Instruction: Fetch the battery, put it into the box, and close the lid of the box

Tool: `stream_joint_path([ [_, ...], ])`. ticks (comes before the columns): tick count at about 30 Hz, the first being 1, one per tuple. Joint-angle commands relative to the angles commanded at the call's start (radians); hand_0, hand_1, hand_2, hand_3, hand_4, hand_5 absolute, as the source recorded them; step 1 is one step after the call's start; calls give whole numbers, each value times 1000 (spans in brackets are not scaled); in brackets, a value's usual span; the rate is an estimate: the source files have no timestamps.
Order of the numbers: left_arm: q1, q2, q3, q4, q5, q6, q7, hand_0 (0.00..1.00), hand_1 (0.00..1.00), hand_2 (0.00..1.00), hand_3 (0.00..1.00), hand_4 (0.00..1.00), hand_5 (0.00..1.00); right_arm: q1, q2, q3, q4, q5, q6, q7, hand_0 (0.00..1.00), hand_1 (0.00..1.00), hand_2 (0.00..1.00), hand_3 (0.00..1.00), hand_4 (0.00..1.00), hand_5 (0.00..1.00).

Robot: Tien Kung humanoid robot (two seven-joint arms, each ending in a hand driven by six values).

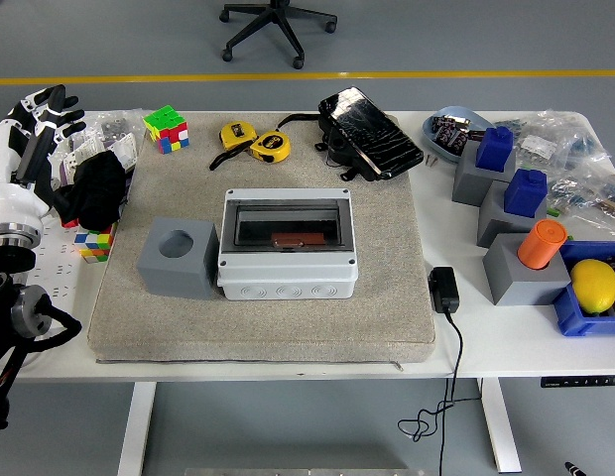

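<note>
Since a brown battery (287, 239) is seen under the shut clear lid (287, 223) of the grey box (288, 260), the task is judged complete; the left hand (35, 124) is held empty, fingers spread.
</note>
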Motion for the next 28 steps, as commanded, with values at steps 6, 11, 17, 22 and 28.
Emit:
stream_joint_path([
  [6, -2, 2, -1, -1, 3, -1, 1, 598, 609, 629, 646, 964, 574, 2, 0, -1, 0, 0, -1, 0, 572, 644, 655, 544, 867, 405],
  [11, -5, 4, 0, -1, 3, 0, 2, 598, 608, 629, 643, 965, 574, 5, -1, -2, 1, 0, 0, 0, 573, 644, 655, 544, 867, 406],
  [17, -6, 6, 3, -2, 2, 0, 2, 598, 607, 629, 642, 965, 573, 6, -3, -7, 1, 2, -1, -1, 571, 644, 655, 544, 867, 406],
  [22, -8, 8, 6, -2, 2, 0, 2, 598, 607, 629, 642, 965, 573, 8, -4, -9, 2, 1, -1, 0, 571, 644, 655, 544, 867, 406],
  [28, -12, 9, 10, -1, 2, 0, 2, 598, 606, 628, 642, 964, 573, 9, -4, -14, 1, 4, 0, -1, 572, 644, 655, 544, 866, 407],
])
